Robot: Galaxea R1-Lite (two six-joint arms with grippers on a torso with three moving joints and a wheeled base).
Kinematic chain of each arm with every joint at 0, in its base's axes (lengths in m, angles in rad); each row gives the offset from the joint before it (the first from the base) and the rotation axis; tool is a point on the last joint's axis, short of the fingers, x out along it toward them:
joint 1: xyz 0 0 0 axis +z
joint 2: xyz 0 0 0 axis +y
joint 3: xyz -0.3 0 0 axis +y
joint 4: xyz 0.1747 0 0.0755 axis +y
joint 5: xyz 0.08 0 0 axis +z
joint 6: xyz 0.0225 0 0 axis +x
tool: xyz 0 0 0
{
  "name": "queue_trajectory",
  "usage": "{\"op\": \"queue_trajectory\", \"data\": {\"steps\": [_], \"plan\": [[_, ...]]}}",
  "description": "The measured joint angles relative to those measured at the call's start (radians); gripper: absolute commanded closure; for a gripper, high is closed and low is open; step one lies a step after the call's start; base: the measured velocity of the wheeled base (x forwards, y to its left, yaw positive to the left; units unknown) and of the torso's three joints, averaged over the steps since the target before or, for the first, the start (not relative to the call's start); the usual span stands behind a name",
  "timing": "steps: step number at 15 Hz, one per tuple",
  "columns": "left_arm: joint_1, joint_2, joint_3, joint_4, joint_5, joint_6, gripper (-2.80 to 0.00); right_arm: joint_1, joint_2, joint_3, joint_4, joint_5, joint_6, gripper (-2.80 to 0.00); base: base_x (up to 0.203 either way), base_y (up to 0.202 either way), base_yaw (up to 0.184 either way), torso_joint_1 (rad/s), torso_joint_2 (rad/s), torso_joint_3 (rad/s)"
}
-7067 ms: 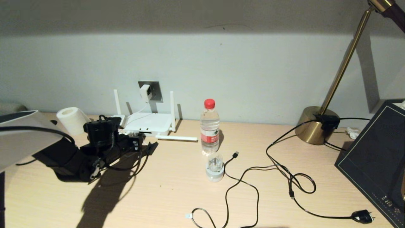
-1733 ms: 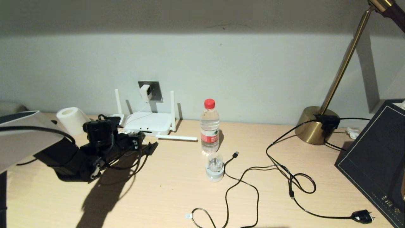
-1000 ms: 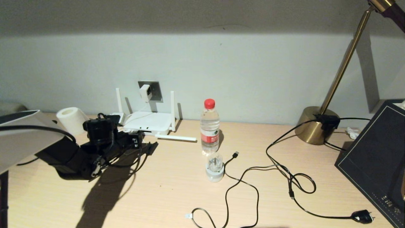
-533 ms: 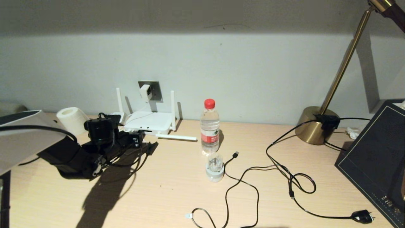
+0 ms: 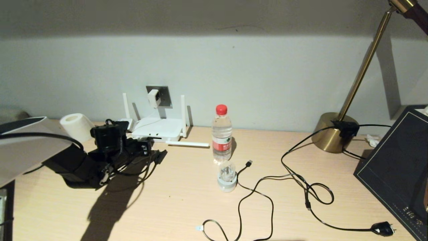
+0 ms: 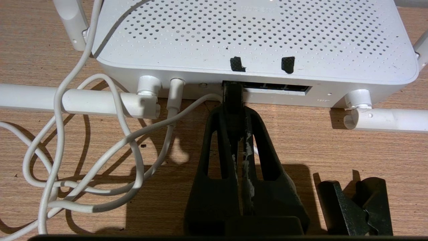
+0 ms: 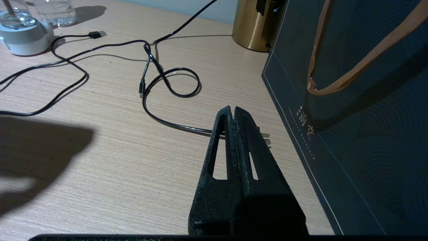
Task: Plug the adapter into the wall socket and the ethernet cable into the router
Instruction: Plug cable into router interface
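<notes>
The white adapter (image 5: 153, 97) sits in the grey wall socket (image 5: 164, 95), and its thin white cord (image 6: 110, 147) loops on the desk. Below the socket lies the white router (image 5: 157, 130). My left gripper (image 5: 147, 147) is right at the router's (image 6: 254, 36) port edge. That gripper (image 6: 234, 112) is shut on the black end of the ethernet cable (image 6: 232, 97). The cable's tip meets the leftmost dark port (image 6: 267, 86); how deep it sits is hidden. My right gripper (image 7: 232, 108) is shut on nothing, low over the desk, outside the head view.
A water bottle (image 5: 221, 134), a clear-domed gadget (image 5: 227, 177) and a thin USB cable (image 5: 249, 163) stand mid-desk. The brass lamp (image 5: 332, 134), its black cord and plug (image 5: 383, 229), and a dark bag (image 5: 394, 167) fill the right. A paper roll (image 5: 76, 126) sits at the left.
My left arm has crept slightly forward and right, towards the router's port edge. The right side of the desk is unchanged.
</notes>
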Motion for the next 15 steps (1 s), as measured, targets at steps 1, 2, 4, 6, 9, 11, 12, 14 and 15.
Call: {"op": "queue_trajectory", "data": {"steps": [1,2,4,6,9,11,12,14,15], "plan": [[0.0,0.002,-0.003,0.001,-0.001,0.0,0.0,0.0,0.0,0.0,0.0,0.0,0.0,0.0,0.0,0.0,0.0,0.0,0.0,0.0],[0.0,0.003,-0.006,0.001,0.0,0.0,0.0,0.0,0.0,0.0,0.0,0.0,0.0,0.0,0.0,0.0,0.0,0.0,0.0,0.0],[-0.001,0.005,-0.01,0.001,0.0,0.0,0.0,0.0,0.0,0.0,0.0,0.0,0.0,0.0,0.0,0.0,0.0,0.0,0.0,0.0],[-0.001,0.005,-0.011,0.001,0.0,0.0,0.0,0.0,0.0,0.0,-0.001,0.0,0.001,0.0,0.0,0.0,0.0,0.0,0.0,0.0],[-0.001,0.006,-0.02,0.009,0.001,0.0,0.0,0.0,0.0,0.0,0.0,0.0,0.0,0.0,0.0,0.0,0.0,0.0,0.0,0.0],[-0.002,0.007,-0.027,0.011,0.001,0.0,0.0,0.0,0.0,0.0,0.0,0.0,0.0,0.0,0.0,0.0,0.0,0.0,0.0,0.0],[-0.002,0.009,-0.03,0.012,0.001,0.0,0.0,0.0,0.0,0.0,0.0,0.0,0.0,0.0,0.0,0.0,0.0,0.0,0.0,0.0],[-0.002,0.012,-0.036,0.013,0.001,0.0,0.0,0.0,0.0,0.0,0.0,0.0,0.0,0.0,0.0,0.0,0.0,0.0,0.0,0.0],[-0.002,0.013,-0.039,0.015,0.001,0.0,0.0,0.0,0.0,0.0,0.0,0.0,0.001,0.0,0.0,0.0,0.0,0.0,0.0,0.0]]}}
